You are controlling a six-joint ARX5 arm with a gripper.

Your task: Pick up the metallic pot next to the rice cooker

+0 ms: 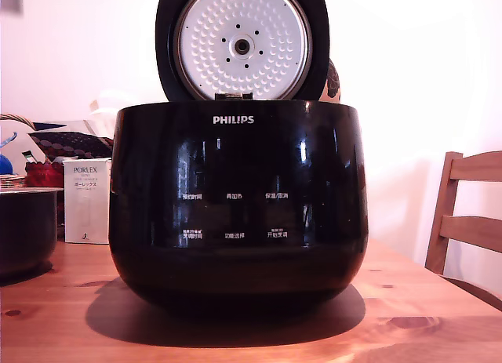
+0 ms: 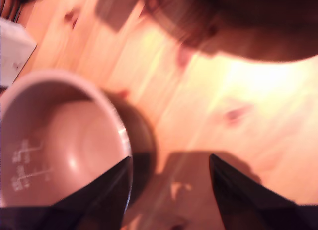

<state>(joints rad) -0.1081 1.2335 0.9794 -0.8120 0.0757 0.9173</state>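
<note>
Exterior view: the rice cooker (image 1: 238, 206) fills the middle of the frame, a big glossy black body on the wooden bench (image 1: 63, 316). White "PHILIPS" logo and rows of white Chinese button labels on its front. Lid is raised upright behind the body, showing the round dimpled silver inner lid (image 1: 241, 43).

The metallic pot (image 1: 27, 231) stands on the bench at the exterior view's left edge, near the cooker but apart from it, partly cut off by the frame. Dark straight sides, thin light rim, upright.

Between the pot and the cooker, further back, a white PORLEX box (image 1: 86, 200). Behind that a red container (image 1: 45, 175) and part of a woven wicker basket (image 1: 20, 120). A wooden chair (image 1: 464, 214) stands off the bench at the exterior view's right.

Wrist view, blurred: the pincer (image 2: 169, 163) hangs above the bench, its two dark fingers (image 2: 107, 190) spread apart, released, gripping nothing. One finger overlaps the pot's rim (image 2: 117, 113); the other sits over bare wood beside the pot. The pot's interior (image 2: 64, 145) looks pale and pinkish here, with measuring marks on the inner wall. Cannot tell whether the finger touches the rim. The cooker's dark base (image 2: 258, 21) shows beyond, well clear of the pincer.
</note>
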